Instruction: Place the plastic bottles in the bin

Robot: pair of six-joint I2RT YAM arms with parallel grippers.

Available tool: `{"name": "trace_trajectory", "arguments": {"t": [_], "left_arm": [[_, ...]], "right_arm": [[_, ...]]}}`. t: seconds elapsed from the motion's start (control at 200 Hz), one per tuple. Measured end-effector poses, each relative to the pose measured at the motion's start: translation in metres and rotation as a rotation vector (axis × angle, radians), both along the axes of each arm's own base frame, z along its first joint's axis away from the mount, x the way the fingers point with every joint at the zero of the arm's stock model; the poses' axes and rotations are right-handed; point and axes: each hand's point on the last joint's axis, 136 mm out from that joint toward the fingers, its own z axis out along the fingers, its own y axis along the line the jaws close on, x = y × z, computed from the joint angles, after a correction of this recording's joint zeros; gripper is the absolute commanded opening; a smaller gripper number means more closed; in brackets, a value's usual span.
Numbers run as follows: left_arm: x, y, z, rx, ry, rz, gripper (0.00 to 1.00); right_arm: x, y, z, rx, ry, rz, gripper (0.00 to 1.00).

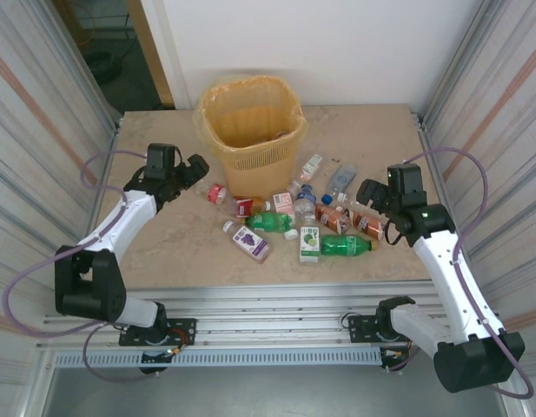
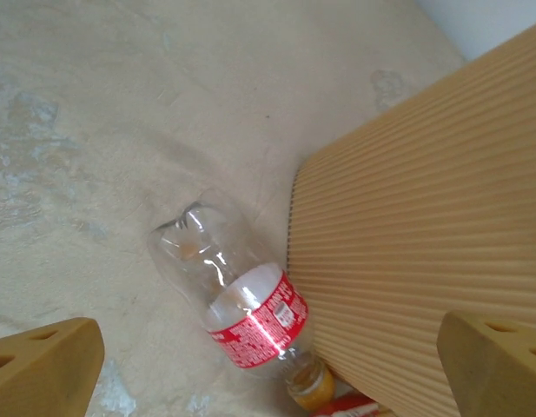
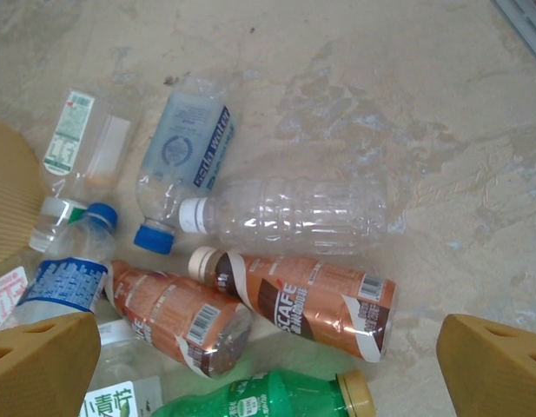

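Note:
The orange-yellow bin (image 1: 254, 156) stands at the back centre of the table, and its ribbed wall (image 2: 406, 217) is close in the left wrist view. Several plastic bottles lie in front of it. A clear red-labelled bottle (image 2: 246, 304) lies against the bin's foot (image 1: 216, 193), below my open left gripper (image 2: 269, 347) (image 1: 196, 165), which hovers just left of the bin. My right gripper (image 1: 368, 193) is open above two brown coffee bottles (image 3: 307, 304) (image 3: 176, 317), with nothing between its fingers (image 3: 268, 365). A clear bottle (image 3: 294, 215) and a green one (image 3: 259, 400) lie beside them.
A purple-labelled bottle (image 1: 250, 241) and a green bottle (image 1: 344, 246) lie nearest the front edge. Metal walls flank the table (image 1: 163, 252) on both sides. Bare tabletop stretches left of the left arm and at the far right corner.

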Motion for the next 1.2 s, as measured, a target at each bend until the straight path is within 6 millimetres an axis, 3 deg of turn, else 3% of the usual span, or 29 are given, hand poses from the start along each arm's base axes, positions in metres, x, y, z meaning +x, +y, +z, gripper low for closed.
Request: {"name": "trace_trajectory", "arguments": {"t": [0.21,0.486,0.917,1.202], "left_arm": [[0.008,-0.004,-0.034,0.002,0.071,0.010,0.98],[0.010,-0.009,-0.064,0.009,0.136,0.005,0.98],[0.025,-0.014,-0.074,-0.002,0.148,0.002,0.99],[0.025,-0.021,-0.087,-0.003,0.179,-0.004,0.98]], "right_arm": [[0.002,-0.002,-0.010,-0.018,0.030,-0.011,0.98],[0.010,-0.002,-0.023,-0.030,0.073,-0.014,0.98],[0.018,0.000,-0.036,-0.038,0.109,-0.014,0.98],[0.018,-0.001,-0.035,-0.038,0.105,-0.015,0.98]]}}
